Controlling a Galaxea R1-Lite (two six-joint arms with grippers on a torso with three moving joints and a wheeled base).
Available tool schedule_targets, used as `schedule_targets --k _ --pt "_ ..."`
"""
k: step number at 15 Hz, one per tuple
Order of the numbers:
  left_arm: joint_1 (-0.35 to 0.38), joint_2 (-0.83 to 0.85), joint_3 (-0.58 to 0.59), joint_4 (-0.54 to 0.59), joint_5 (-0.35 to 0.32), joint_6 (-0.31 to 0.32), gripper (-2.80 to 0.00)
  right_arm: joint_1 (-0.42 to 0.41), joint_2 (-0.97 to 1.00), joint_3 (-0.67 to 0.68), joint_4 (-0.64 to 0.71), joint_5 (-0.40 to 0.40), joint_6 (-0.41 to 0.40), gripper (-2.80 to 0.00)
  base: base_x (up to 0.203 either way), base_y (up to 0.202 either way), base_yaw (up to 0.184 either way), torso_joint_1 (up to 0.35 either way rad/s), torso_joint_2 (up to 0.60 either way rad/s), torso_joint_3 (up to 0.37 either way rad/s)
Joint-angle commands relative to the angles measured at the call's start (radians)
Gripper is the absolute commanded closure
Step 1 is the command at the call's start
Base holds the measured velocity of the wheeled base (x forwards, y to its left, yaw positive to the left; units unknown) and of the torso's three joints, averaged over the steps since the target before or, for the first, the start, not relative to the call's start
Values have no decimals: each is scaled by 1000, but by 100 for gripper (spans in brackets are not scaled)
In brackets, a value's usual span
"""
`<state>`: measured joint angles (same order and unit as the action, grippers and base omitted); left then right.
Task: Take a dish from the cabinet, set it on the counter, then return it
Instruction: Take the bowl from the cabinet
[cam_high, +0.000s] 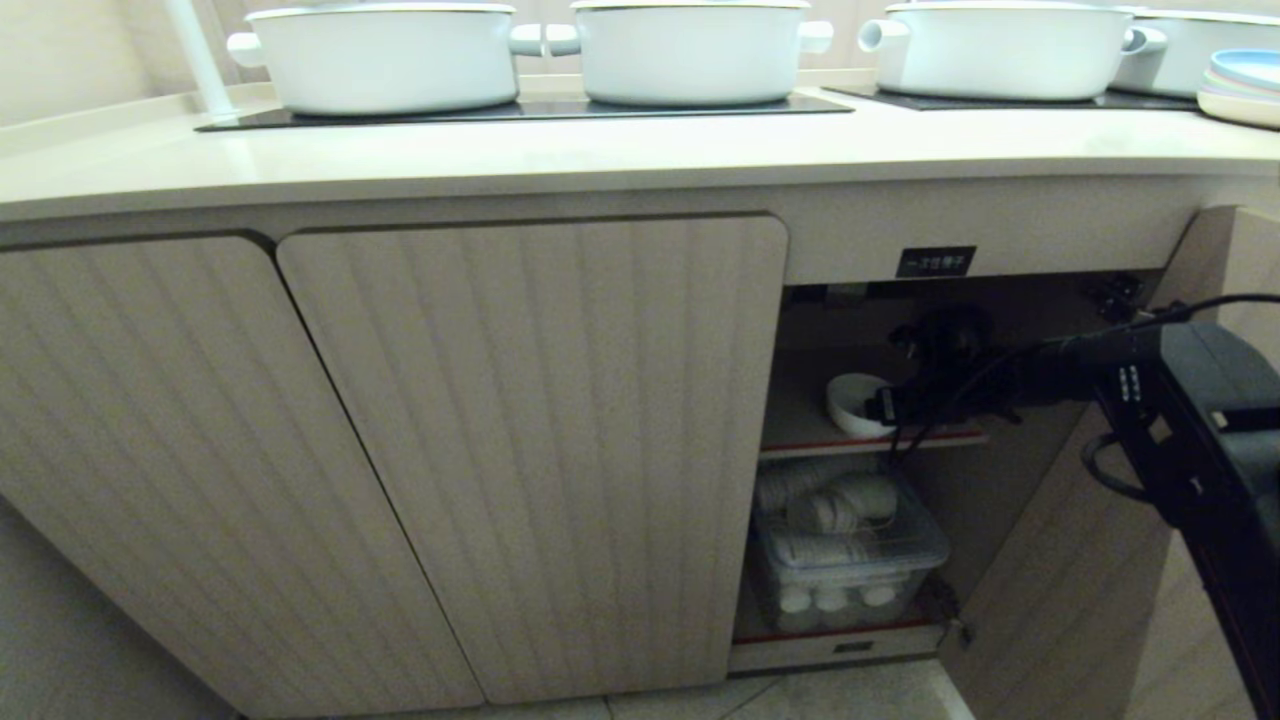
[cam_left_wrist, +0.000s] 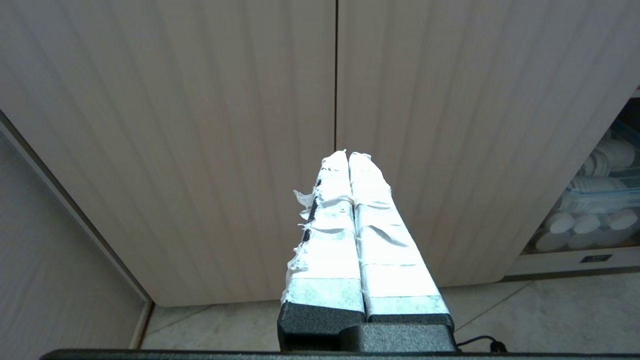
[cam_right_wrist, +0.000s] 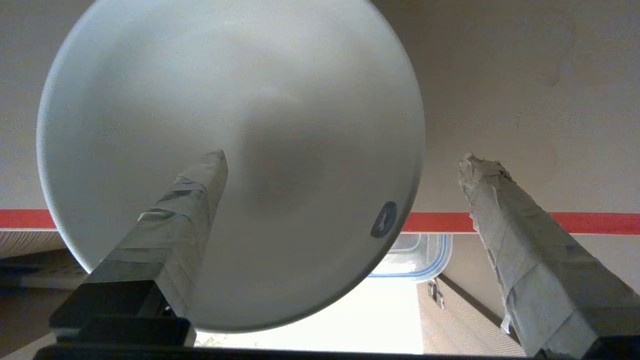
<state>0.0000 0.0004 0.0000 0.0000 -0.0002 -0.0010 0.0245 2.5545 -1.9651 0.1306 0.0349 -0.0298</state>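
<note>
Taped right tool (cam_right_wrist: 340, 165) spread around dish (cam_right_wrist: 225, 150) over red-edged shelf (cam_right_wrist: 500, 222).

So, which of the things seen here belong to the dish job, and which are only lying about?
Belong to the job:
- dish, on the upper shelf
- cabinet, right door open
- counter
- right gripper, open, one finger over the dish

Lying about:
- white pots
- pastel plates
- clear box of small white items
- left gripper, shut, parked

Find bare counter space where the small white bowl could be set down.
Free: the counter strip between its front edge and the cooktop panels. Crowded: white pots on the panels behind, stacked plates far right.
</note>
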Motion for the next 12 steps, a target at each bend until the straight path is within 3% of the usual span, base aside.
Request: schedule_targets --k 1,12 --pt "0 0 0 0 0 0 0 0 -2 0 1 0 -1 -280 0 0 0 0 0 0" --pt "1 0 0 0 0 0 0 -3 23 0 -31 -3 -1 -280 0 0 0 0 0 0"
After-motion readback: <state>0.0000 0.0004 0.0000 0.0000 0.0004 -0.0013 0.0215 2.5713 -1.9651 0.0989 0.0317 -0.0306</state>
